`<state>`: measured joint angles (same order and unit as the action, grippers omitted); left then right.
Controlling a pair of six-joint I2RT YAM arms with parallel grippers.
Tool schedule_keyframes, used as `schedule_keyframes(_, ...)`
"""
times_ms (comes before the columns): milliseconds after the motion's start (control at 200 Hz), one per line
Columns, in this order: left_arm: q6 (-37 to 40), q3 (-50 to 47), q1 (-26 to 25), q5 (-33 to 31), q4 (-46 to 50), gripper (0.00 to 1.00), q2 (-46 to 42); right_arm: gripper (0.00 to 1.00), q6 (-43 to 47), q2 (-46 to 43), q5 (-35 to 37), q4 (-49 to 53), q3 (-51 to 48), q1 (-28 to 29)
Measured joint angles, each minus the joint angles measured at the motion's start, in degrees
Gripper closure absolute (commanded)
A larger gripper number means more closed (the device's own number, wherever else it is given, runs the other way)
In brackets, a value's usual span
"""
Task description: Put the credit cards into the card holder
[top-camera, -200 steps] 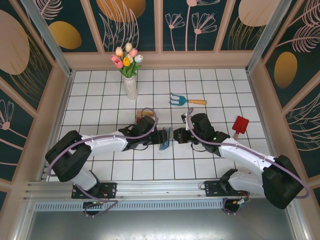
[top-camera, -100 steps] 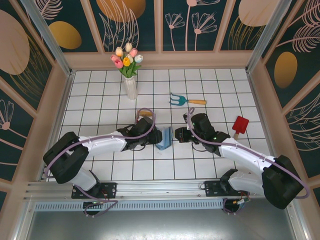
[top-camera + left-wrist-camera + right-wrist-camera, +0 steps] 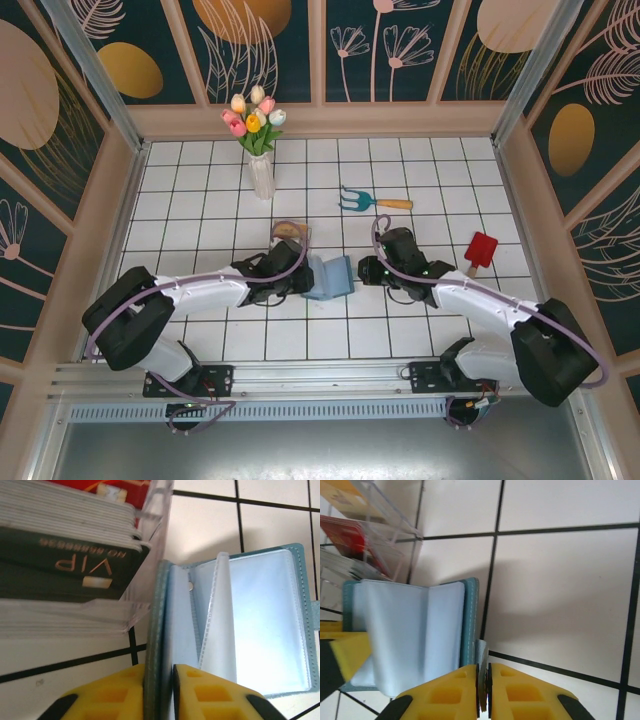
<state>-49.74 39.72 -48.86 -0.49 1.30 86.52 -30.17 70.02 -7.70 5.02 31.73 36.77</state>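
The teal card holder is held partly open between both grippers, its pale blue sleeves showing. My left gripper is shut on its left cover. My right gripper is shut on the small clasp tab at its right edge. The credit cards stand in a clear tray just behind the left gripper: a dark VIP card, grey ones, a red card and a yellow one. No card sits in the holder's visible sleeves.
A white vase of tulips stands at the back left. A blue garden rake lies behind the right arm, a red trowel to its right. Wooden walls ring the tiled floor.
The card holder was pinched edge-up between the grippers; it has now swung partly open. The left gripper drew back left, the right shifted slightly.
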Motion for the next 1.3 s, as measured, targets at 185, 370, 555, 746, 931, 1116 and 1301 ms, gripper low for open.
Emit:
schedule_keyframes(185, -0.5, -3.7, 0.0, 1.0, -2.0, 0.93, -3.5, 0.74, -0.3, 1.4, 0.8, 1.5, 0.0, 0.0)
schedule_keyframes(370, -1.6, -7.9, 0.0, 2.9, -4.2, 0.95, -6.9, 0.66, -0.8, -0.8, 1.7, 3.7, 0.1, 0.0)
schedule_keyframes(555, -2.6, -9.4, 0.0, 3.5, -5.6, 0.95, -7.6, 0.69, -1.7, -8.3, -0.2, 2.9, 2.1, 0.1)
schedule_keyframes(746, -3.6, -10.3, 0.1, 4.1, -7.2, 0.94, -7.6, 0.7, -2.0, -5.6, -4.3, -0.6, 5.6, 5.2)
schedule_keyframes(931, -4.0, -10.5, 0.1, 4.4, -7.6, 0.93, -7.8, 0.7, -1.9, 5.3, -4.8, -1.7, 10.9, 12.1)
schedule_keyframes(1116, -4.5, -11.1, 0.1, 4.6, -8.3, 0.88, -8.3, 0.68, -2.1, 13.1, -2.4, -0.4, 12.1, 13.9)
schedule_keyframes(1301, -4.6, -11.5, 0.1, 4.7, -8.5, 0.76, -8.8, 0.7, -2.3, 16.9, 2.2, 1.5, 12.7, 13.9)
